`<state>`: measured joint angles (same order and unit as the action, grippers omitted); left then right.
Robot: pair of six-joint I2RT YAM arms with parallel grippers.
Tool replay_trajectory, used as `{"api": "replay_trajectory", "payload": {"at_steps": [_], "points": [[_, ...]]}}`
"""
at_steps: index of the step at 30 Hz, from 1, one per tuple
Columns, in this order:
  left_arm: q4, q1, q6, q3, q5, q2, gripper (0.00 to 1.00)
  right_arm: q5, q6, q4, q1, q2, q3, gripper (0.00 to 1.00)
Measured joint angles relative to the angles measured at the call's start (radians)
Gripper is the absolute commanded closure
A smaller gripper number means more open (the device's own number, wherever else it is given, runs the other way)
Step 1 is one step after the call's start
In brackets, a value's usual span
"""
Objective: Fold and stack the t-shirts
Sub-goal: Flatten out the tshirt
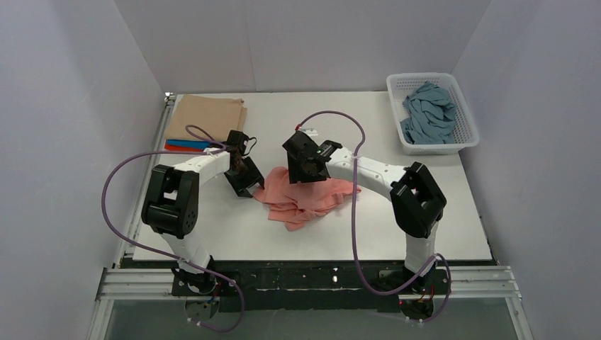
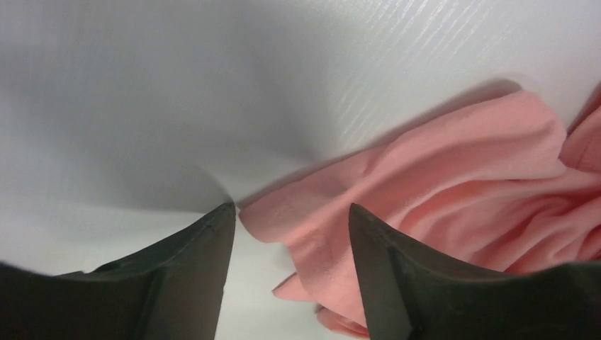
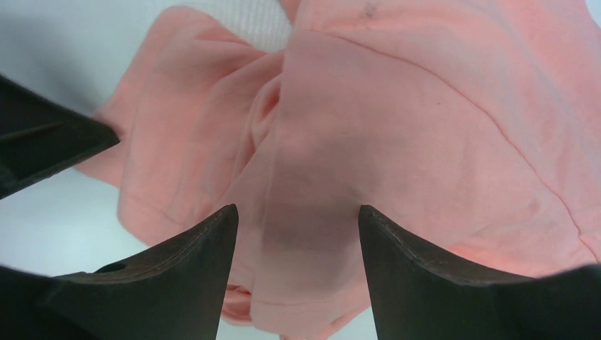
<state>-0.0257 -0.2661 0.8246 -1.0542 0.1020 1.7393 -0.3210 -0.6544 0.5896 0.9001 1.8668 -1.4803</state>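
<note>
Top external view: white mesh basket [image 1: 464, 117] at the table's far right corner holds the crumpled grey-blue t-shirt [image 1: 429, 113].
Surface: white table [image 1: 425, 212], grey walls [image 1: 71, 106] around it.
Salmon-pink t-shirt [image 1: 301, 202]: crumpled, well left of the basket.
Tan t-shirt [image 1: 209, 117]: folded, farther left of the basket.
Left gripper [image 2: 290, 212]: spread, the salmon-pink edge between its fingers.
Right gripper [image 3: 298, 212]: spread over the salmon-pink cloth.

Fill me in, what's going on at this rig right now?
Both arms are working on a crumpled pink t-shirt in the middle of the table. The left fingers are open at its left corner; the right fingers are open just over its bunched top. Nothing is gripped. A tan shirt tops a folded stack far left, and a grey-blue shirt sits in the basket far right.
</note>
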Motion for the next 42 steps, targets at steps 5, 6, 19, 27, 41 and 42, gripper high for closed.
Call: {"api": "replay_trajectory", "payload": {"at_steps": [5,6,19,27,41,42], "points": [[-0.023,-0.018,0.011,-0.005,0.020,0.021,1.00,-0.042,-0.045,0.064,0.000,0.074,-0.024,0.39],[-0.030,-0.023,0.016,-0.002,0.024,0.023,1.00,-0.046,-0.050,0.071,0.000,0.086,-0.024,0.43],[0.025,-0.058,0.003,0.092,-0.115,-0.105,1.00,-0.115,-0.070,0.110,0.003,-0.087,0.129,0.72],[0.096,-0.058,-0.008,0.133,-0.189,-0.234,1.00,-0.023,-0.021,0.004,-0.007,-0.256,0.323,0.99],[0.258,-0.057,-0.073,0.116,-0.320,-0.482,1.00,-0.102,0.143,-0.008,-0.148,-0.603,0.459,0.99],[0.301,-0.056,-0.092,0.054,-0.367,-0.512,1.00,-0.136,0.165,0.013,-0.171,-0.647,0.457,0.99]]}}
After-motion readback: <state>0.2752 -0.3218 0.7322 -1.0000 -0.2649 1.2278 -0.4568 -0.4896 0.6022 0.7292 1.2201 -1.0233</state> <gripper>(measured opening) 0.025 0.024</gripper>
